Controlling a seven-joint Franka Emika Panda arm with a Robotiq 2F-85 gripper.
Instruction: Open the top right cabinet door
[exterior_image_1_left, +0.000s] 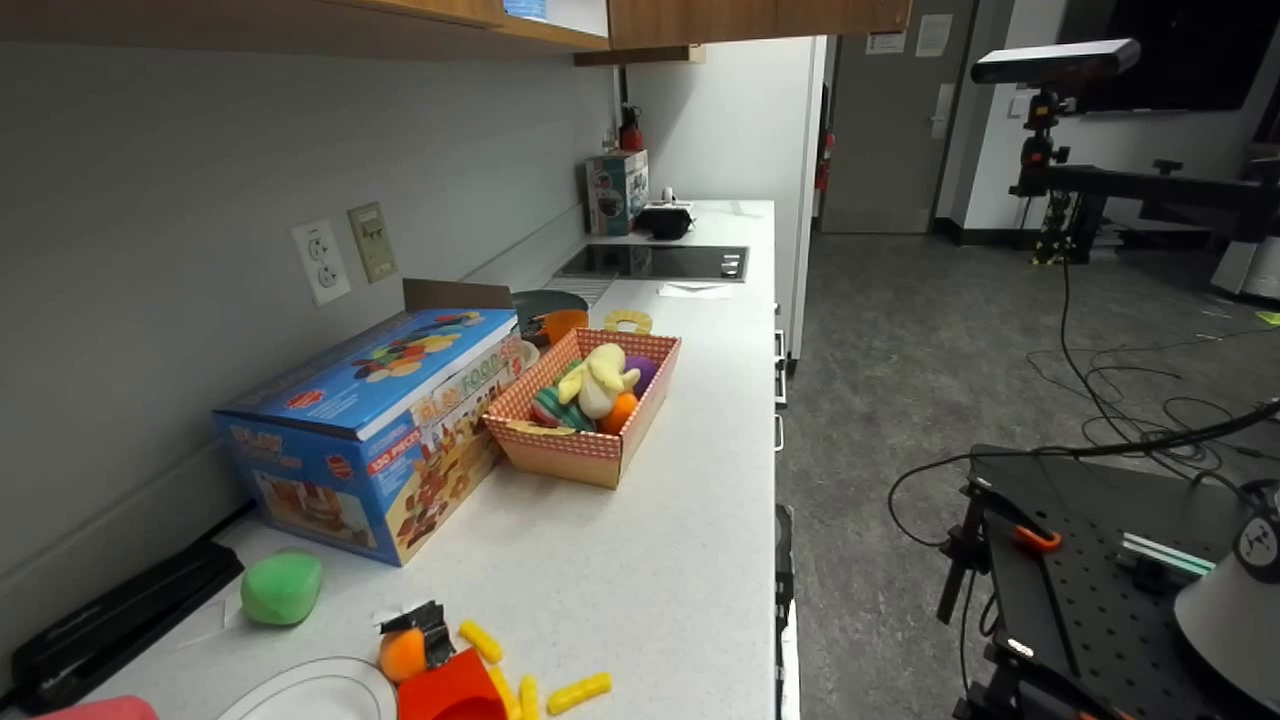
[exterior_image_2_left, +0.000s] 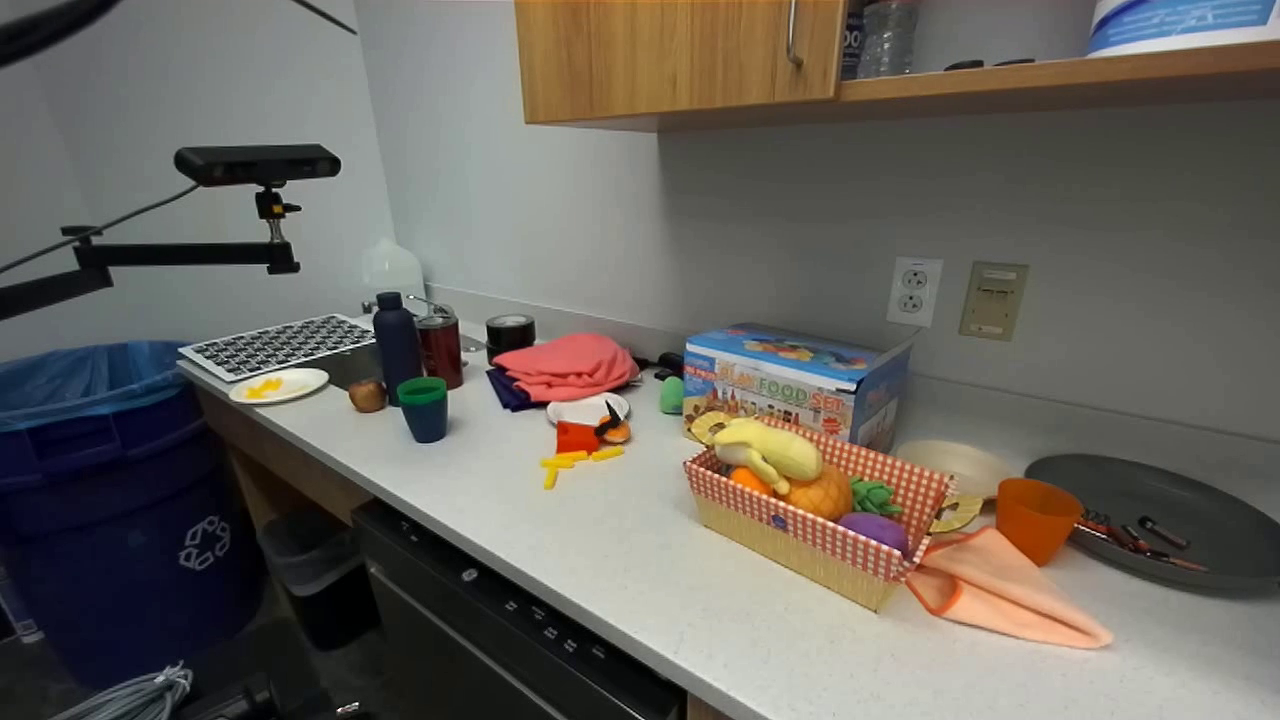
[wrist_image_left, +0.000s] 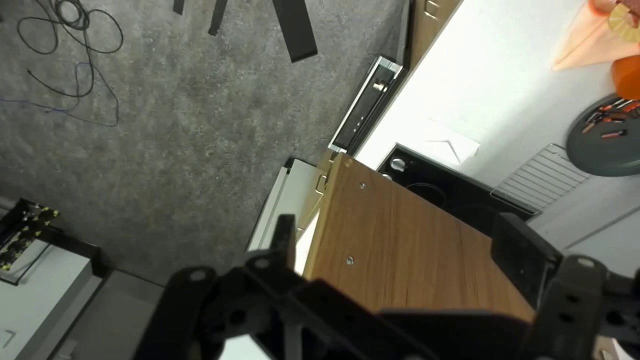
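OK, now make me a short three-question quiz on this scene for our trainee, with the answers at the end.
1. True or false: in the wrist view, the black two-fingered gripper is fully shut.
2. Which lies in the rectangular tan basket with red-checked trim: A, dark blue cylindrical bottle; B, curved pale-yellow toy banana; C, round white plate?
3. Short answer: does the flat tan wooden cabinet door in the wrist view stand open or shut?

Key: 1, false; 2, B; 3, open.

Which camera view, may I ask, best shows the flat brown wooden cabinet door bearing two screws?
The wrist view: the wooden door shows broadly, screws included. In an exterior view apparently only its lower strip shows; elsewhere I cannot identify it.
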